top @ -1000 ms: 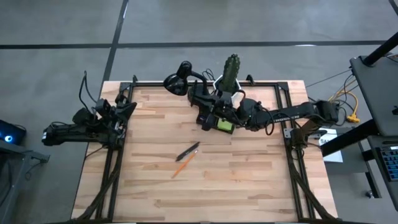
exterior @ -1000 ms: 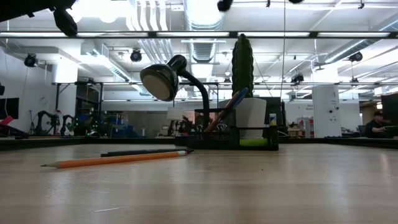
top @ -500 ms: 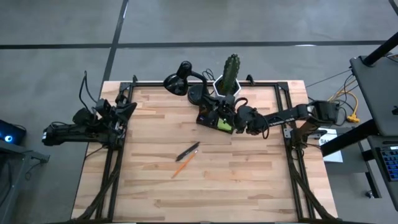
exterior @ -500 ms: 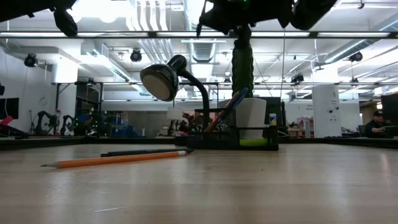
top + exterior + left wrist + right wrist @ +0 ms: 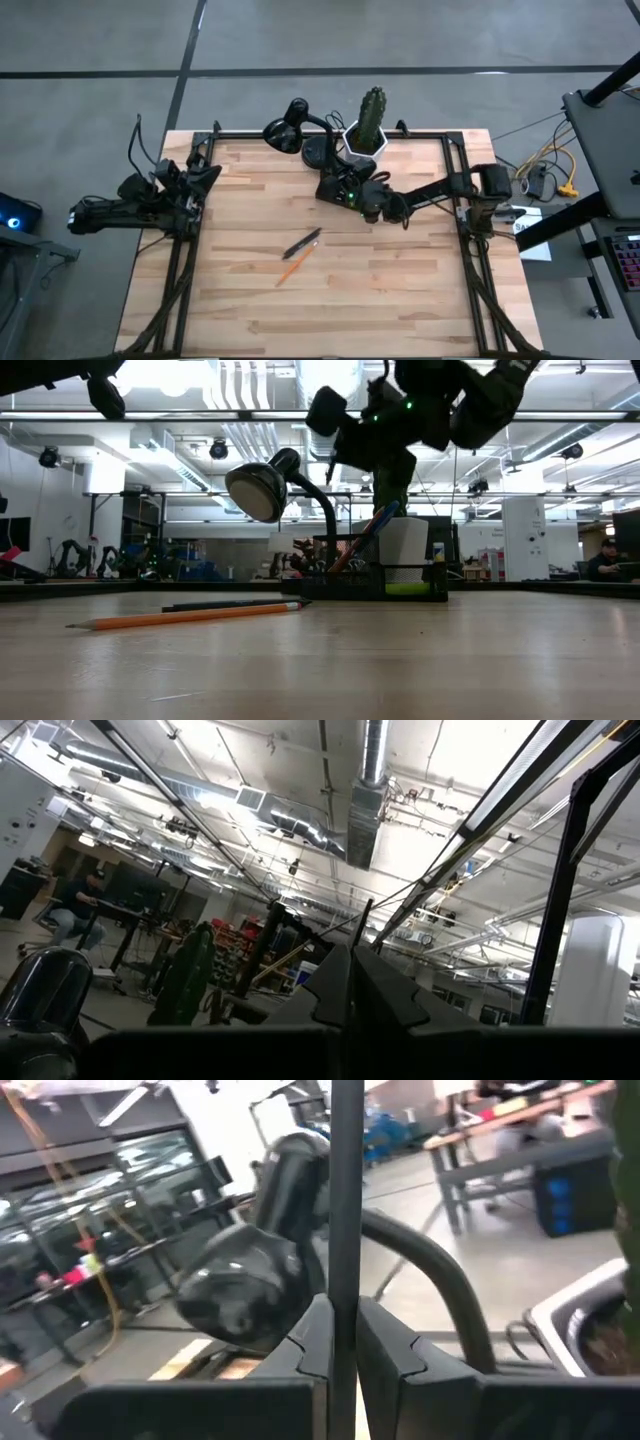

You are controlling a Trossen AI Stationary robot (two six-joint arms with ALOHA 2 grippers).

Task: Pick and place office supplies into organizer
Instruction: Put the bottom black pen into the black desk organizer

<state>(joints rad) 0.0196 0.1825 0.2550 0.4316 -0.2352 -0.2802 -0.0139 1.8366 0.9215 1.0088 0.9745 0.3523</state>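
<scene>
Overhead, the right hand, closed on a thin dark pen or pencil, hangs above the organizer by the lamp. Orange pencil and dark pen lie mid-tabletop. Left hand closed, parked at the tabletop's left edge.

left pincer: closed, parked at table's left edge | right pincer: closed, raised mid-table

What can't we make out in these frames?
- Organizer contents: in the high view the right gripper and its arm cover most of it; in the low view its dark front wall hides the compartments.
- Sticky-note pad: low view shows only a green strip.
- Pencil and pen on the table: too small in the high view for markings.
- Left gripper: shut, parked at the table's left edge.
</scene>
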